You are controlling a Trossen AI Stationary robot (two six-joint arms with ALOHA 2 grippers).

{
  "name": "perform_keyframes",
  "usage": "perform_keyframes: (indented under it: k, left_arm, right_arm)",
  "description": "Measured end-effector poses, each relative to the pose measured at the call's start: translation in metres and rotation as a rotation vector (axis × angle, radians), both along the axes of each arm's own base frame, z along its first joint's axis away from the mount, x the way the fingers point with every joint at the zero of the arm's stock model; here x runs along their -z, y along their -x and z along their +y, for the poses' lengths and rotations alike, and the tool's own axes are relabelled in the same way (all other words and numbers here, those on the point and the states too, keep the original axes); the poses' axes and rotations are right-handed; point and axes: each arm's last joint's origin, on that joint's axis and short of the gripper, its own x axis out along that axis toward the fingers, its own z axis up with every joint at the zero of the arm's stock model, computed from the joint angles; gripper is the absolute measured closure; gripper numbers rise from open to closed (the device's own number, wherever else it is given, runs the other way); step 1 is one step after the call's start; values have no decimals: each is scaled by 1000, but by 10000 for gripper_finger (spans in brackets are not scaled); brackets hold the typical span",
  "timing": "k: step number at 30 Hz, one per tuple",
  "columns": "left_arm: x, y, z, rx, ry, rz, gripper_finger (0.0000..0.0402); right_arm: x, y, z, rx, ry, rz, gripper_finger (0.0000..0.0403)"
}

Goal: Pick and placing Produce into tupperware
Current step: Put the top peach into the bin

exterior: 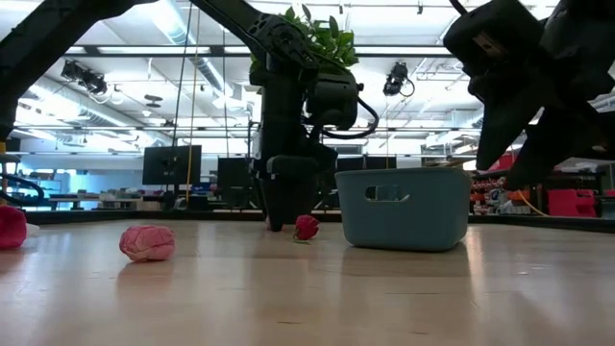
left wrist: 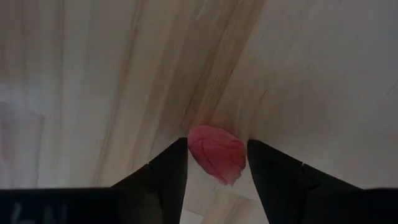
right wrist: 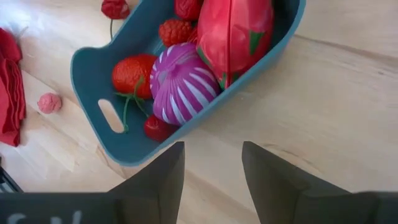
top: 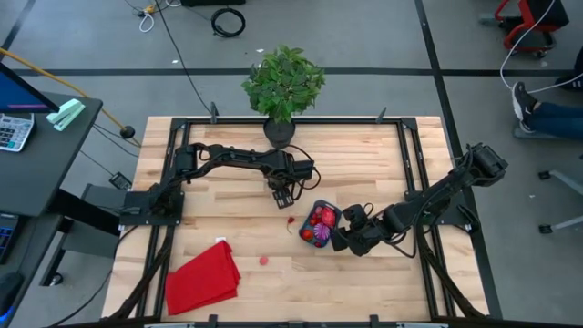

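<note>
— Non-task items noted? 
— Red cloth (top: 203, 280) lying flat on the wooden desk (top: 241, 189); potted plant (top: 282, 87) at its far edge. 
— Beyond the desk? 
— Calculator (top: 14, 130), coiled cable (top: 228, 20).

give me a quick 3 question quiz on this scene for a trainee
1. True or false: the purple-and-white striped piece lies inside the teal tub.
2. What sits between the left gripper fingers? A. pink fruit piece B. red cloth C. leaf
3. How many loose fruit pieces lie on the table outside the tub in the high view?

Key
1. True.
2. A: the pink fruit piece is gripped between the fingers.
3. Two: one by the left gripper, one near the red cloth. The right gripper waits open beside the tub.
</note>
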Motion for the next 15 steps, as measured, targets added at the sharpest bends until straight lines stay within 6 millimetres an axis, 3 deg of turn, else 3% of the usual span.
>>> perform_keyframes:
  k: [7, 15]
  left_arm:
    - [0, 0, 0, -2, 1, -2, 248]
    - [-2, -2, -7, 7, 60, -14, 308]
  right_arm:
    - [0, -1, -3, -4, 8, 1, 233]
    - [0, -1, -3, -8, 11, 1, 233]
